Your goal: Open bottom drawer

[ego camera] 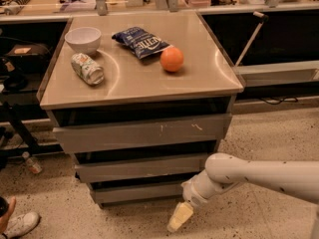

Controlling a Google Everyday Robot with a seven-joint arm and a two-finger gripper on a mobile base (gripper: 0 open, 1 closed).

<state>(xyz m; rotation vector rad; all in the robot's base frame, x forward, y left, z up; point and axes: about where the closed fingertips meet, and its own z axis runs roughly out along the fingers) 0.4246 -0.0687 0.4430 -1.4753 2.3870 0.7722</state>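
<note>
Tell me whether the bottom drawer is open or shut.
Shut: the bottom drawer front sits tucked under the middle drawer, no tray showing. The gripper hangs low just in front.

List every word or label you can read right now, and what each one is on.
No text is legible.
White print on the chip bag: too blurred to read.
Label on the can: too blurred to read.
The bottom drawer front shows no text.
The gripper, low in front of that drawer's right end, shows no marking.
</note>
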